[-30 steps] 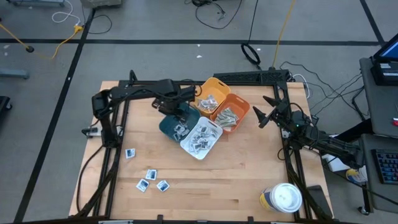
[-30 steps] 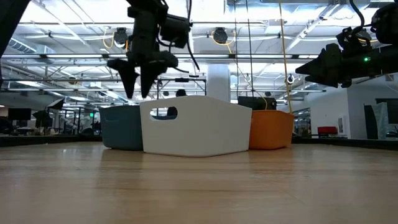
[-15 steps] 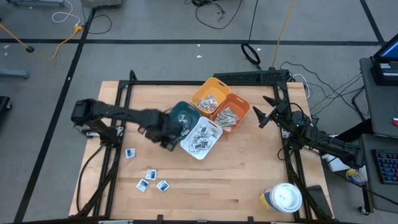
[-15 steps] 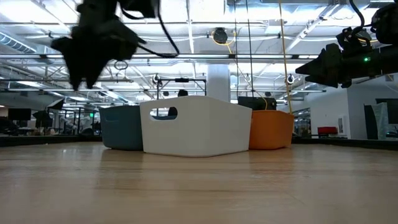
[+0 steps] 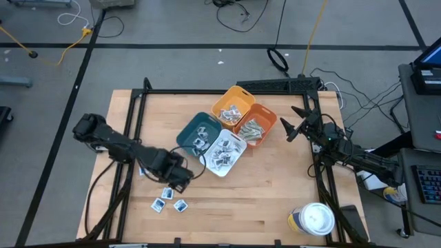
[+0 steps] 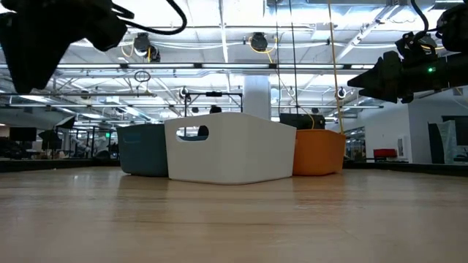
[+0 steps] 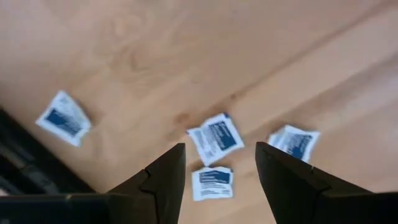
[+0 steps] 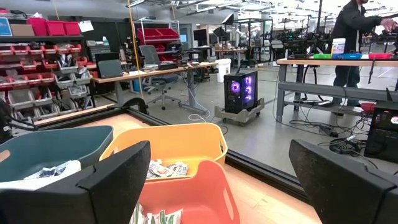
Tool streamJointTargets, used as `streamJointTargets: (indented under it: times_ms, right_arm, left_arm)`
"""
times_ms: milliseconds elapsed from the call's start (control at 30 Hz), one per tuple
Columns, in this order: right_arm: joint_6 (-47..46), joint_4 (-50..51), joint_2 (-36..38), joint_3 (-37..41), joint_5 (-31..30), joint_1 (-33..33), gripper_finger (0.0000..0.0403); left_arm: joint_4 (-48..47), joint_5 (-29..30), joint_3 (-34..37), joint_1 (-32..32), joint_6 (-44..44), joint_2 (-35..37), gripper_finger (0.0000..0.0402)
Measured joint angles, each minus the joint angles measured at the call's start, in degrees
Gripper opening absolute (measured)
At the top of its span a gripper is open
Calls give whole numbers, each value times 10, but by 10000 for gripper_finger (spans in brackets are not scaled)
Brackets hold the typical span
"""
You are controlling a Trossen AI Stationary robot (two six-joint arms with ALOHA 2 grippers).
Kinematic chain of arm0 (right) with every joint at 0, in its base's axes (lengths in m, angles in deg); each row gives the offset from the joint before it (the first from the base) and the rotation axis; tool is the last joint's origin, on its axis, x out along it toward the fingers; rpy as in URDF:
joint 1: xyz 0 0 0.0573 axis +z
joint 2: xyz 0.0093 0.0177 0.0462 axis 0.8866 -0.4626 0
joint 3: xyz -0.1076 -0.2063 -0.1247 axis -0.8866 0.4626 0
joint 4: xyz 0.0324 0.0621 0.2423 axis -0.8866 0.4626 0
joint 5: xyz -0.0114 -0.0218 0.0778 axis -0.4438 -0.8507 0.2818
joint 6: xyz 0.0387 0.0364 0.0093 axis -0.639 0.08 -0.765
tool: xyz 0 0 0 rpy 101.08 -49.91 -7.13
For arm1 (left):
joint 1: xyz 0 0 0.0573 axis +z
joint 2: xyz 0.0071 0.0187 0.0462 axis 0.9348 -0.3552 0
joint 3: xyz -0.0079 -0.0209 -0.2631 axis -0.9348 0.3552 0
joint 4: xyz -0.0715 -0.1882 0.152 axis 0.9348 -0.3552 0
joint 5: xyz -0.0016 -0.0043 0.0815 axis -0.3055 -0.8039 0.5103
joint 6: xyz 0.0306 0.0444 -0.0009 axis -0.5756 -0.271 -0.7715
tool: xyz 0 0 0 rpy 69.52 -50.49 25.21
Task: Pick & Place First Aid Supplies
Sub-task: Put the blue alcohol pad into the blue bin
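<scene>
- Left gripper, lower left of the high view: low over the counter, fingers spread, grasping nothing.
- Loose packets on the counter just below it; one more packet further left.
- Centre: teal bin, white bin, yellow bin and orange bin clustered, packets inside.
- Right gripper, right of the bins: raised, fingers released, empty.

I count three small white packets with blue marks lying flat in a loose cluster near the table's front-left corner, a fourth apart by the left edge. More supplies fill the bins.
</scene>
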Motion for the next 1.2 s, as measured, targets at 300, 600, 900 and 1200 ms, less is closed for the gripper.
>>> streamJointTargets:
  times_ms: [300, 600, 900, 1200]
  right_arm:
    - [0, 0, 0, 0, 0, 0, 377]
    - [0, 0, 0, 0, 0, 0, 377]
    - [0, 0, 0, 0, 0, 0, 377]
    - [0, 0, 0, 0, 0, 0, 377]
  left_arm:
    - [136, -28, 75, -61, 16, -15, 179]
    - [168, -40, 123, -81, 6, -58, 184]
    - [228, -41, 148, -100, 2, -93, 172]
    - [226, -43, 148, -102, -2, -97, 61]
